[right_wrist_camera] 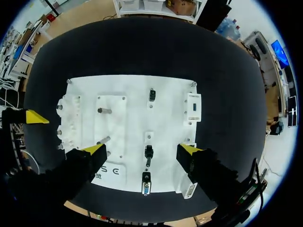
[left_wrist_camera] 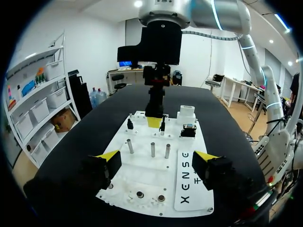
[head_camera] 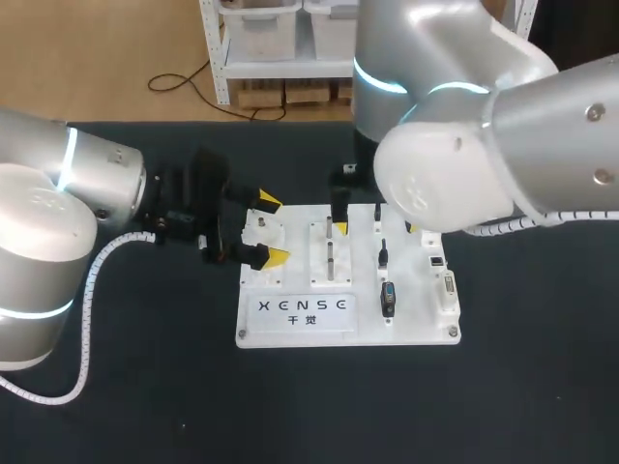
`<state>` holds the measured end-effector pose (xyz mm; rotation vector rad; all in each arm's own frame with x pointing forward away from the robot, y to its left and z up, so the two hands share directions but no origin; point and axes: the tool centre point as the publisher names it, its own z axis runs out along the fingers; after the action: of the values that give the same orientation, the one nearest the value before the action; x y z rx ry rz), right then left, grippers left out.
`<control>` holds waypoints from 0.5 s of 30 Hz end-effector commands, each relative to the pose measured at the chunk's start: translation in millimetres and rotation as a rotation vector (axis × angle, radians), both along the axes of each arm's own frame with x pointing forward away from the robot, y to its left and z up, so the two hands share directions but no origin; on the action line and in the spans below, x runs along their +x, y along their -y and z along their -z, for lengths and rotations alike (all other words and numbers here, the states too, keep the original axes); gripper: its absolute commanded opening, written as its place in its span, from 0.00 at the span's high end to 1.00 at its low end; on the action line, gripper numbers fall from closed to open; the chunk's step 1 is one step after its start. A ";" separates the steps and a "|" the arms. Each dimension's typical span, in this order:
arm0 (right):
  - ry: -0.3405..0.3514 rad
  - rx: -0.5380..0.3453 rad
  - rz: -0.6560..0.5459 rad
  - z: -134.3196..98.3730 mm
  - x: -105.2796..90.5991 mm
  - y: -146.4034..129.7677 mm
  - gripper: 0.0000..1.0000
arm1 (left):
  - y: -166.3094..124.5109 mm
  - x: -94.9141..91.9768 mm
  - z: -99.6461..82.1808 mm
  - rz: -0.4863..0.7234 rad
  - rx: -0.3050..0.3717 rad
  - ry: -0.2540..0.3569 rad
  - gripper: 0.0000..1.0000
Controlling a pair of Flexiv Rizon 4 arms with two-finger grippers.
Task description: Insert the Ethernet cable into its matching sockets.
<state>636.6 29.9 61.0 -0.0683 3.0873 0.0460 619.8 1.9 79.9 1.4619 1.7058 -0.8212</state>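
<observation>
My right claw [right_wrist_camera: 141, 150] hangs released over the white board [head_camera: 416, 317], its yellow-tipped fingers spread wide and touching nothing. Seen from its wrist view, a short black plug [right_wrist_camera: 148, 153] stands between the two fingers, directly beneath them. I take that to be the Ethernet piece, though it is too small for me to be sure, and I see no loose length of cable on the worktop. My left claw [left_wrist_camera: 157, 158] is also released, held low at the board's left end with its fingers spread and nothing pinched between them. If that plug is the one, I expect it to be light and stiff in its moulded body, with smooth plastic sides that could slip and a thin latch tab that could snap. I would pinch it across the flat sides of the body, low enough to stop it tilting and clear of the tab. The plug sits in the board's right half, between a smaller black fitting further back and a connector nearer the front edge. A white socket block [right_wrist_camera: 193, 108] lies near it on one side, apart from it, and the metal pegs [right_wrist_camera: 104, 140] stand on the other side. The board lies flat on the black worktop [head_camera: 145, 387]
</observation>
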 end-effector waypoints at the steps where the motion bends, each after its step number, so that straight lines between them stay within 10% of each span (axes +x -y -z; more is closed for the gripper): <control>1: 0.002 0.008 0.008 7.8 -6.1 3.9 0.00 | 1.2 1.6 -0.3 0.001 0.007 -0.004 0.00; 15: -0.049 -0.008 0.007 29.9 -15.1 8.0 0.00 | 1.2 1.6 -0.3 0.001 0.007 -0.004 0.00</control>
<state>619.9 19.9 33.0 -0.0615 3.1343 0.0426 619.8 1.9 80.0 1.4622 1.7063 -0.8208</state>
